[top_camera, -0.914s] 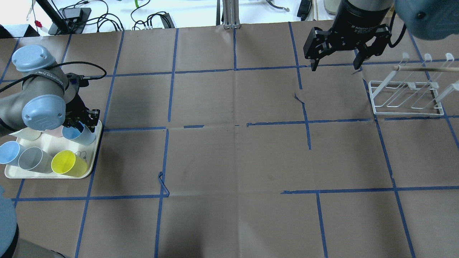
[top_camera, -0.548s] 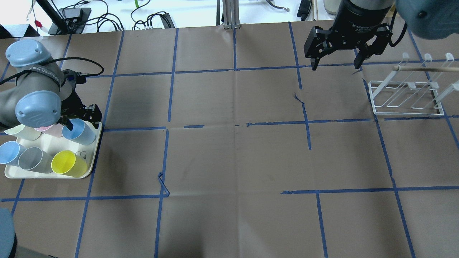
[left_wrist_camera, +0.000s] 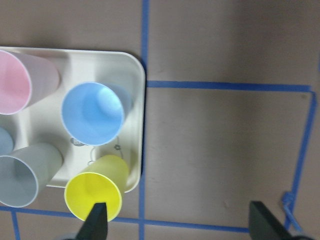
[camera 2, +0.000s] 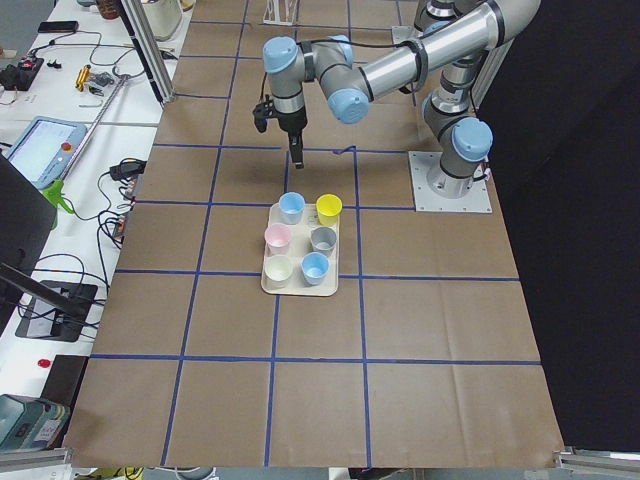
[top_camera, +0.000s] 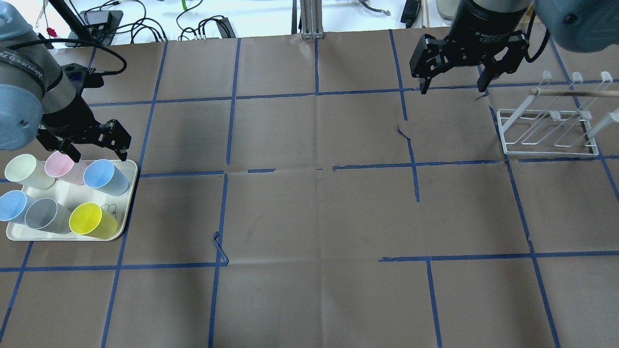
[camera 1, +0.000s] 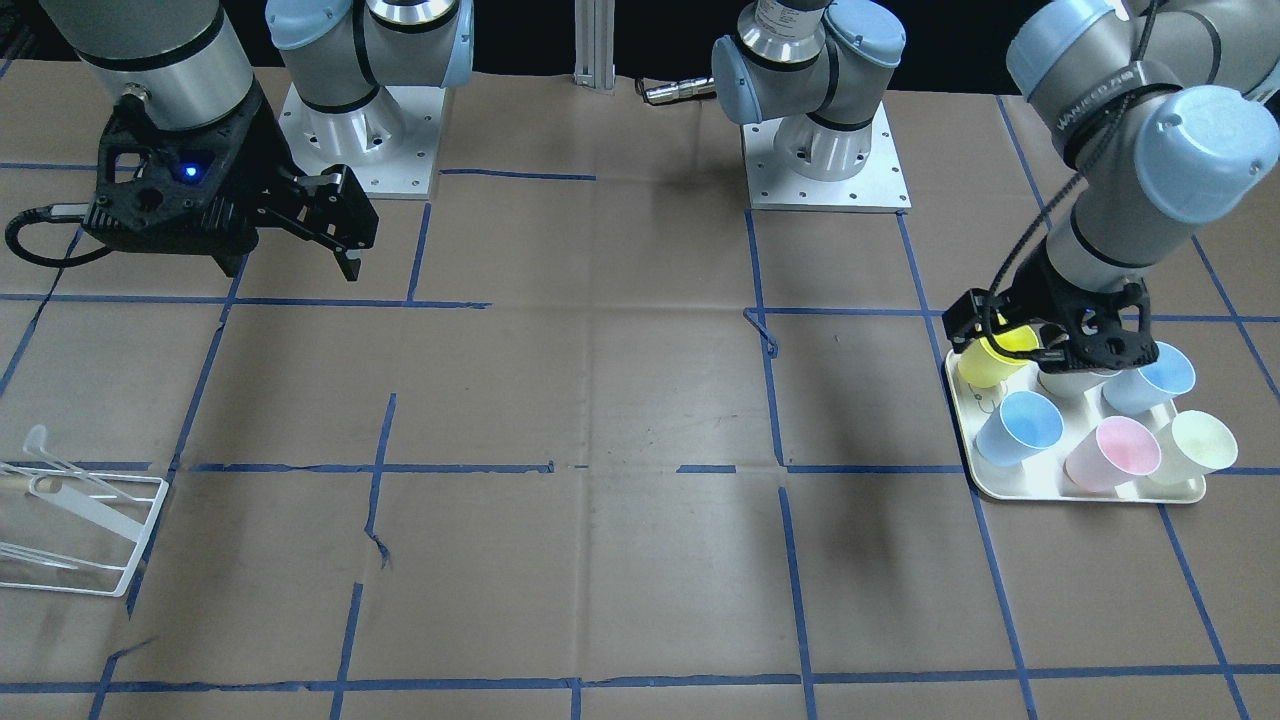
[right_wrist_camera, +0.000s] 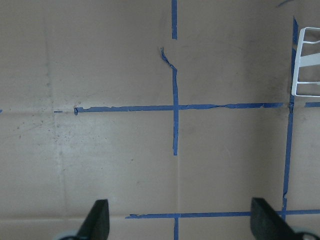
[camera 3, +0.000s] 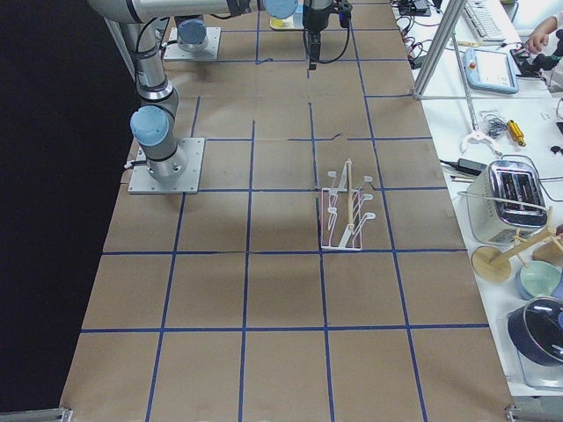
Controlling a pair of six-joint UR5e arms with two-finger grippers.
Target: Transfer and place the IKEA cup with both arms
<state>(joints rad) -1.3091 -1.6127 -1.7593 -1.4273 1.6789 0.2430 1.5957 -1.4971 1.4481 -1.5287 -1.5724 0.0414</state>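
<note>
Left gripper (top_camera: 92,145), jaws spread and empty, has lifted off the IKEA cup (top_camera: 105,176), which sits ungrasped in the tray (top_camera: 126,212); apparently a failed pick. Right gripper (top_camera: 452,84) hovers open.

I count six cups on one tray (top_camera: 123,212): two blue, one pink, one cream, one grey, one yellow. One wire rack (top_camera: 549,130) stands on my bench (top_camera: 314,208).

Robotics lab: bolted arm bases (camera 1: 822,150), blue tape grid (top_camera: 234,96), cable-strewn bench (top_camera: 193,19).
</note>
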